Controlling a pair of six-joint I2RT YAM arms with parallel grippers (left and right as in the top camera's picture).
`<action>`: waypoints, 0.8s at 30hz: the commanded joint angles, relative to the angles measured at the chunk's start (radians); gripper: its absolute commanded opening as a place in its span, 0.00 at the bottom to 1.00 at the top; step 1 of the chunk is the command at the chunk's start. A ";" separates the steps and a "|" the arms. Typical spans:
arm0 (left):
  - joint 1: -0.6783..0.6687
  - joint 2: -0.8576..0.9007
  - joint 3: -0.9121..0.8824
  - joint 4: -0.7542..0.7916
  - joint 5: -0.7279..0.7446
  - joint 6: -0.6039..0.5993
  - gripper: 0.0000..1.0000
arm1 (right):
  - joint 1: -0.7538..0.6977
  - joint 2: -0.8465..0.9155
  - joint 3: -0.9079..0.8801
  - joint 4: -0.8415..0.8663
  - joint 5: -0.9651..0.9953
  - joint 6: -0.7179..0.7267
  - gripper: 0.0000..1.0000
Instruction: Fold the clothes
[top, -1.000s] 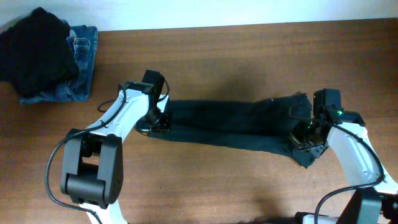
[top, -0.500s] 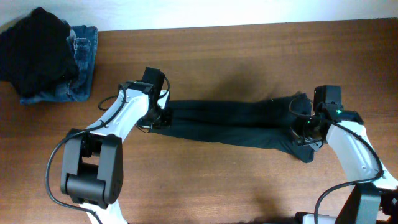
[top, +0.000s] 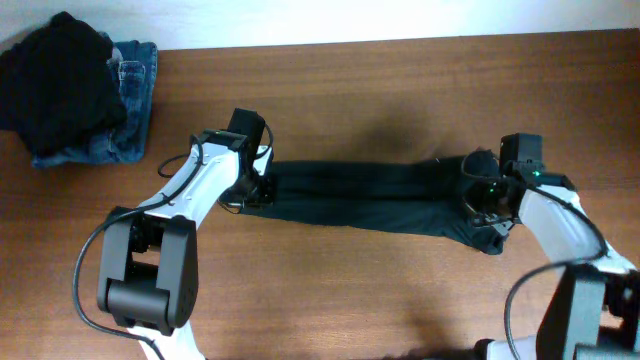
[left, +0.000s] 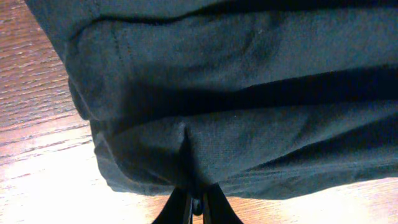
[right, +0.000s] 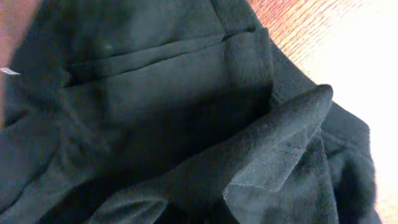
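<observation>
The very dark T-shirt (top: 370, 195) lies as a long narrow band across the middle of the wooden table, stretched between my two grippers. My left gripper (top: 255, 190) is shut on its left end; in the left wrist view the fingertips (left: 196, 202) pinch the cloth's (left: 249, 93) lower edge. My right gripper (top: 487, 200) is at the bunched right end. In the right wrist view the folded cloth (right: 155, 93) fills the frame and hides the fingers.
A heap of black cloth (top: 60, 85) lies on blue denim jeans (top: 135, 100) at the back left corner. The table's back edge runs along the white wall just behind them.
My right gripper has moved slightly toward the back of the table with the shirt's right end. The right end has shifted most, and the band now lies straighter.
</observation>
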 joint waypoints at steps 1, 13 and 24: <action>0.003 0.003 0.018 -0.001 -0.037 -0.002 0.05 | -0.002 0.047 0.017 0.015 0.017 -0.007 0.04; 0.005 0.003 0.018 0.050 -0.098 -0.002 0.06 | -0.002 0.069 0.017 0.071 0.029 -0.060 0.04; 0.005 0.003 0.018 0.054 -0.101 -0.002 0.10 | -0.002 0.100 0.017 0.074 0.065 -0.060 0.06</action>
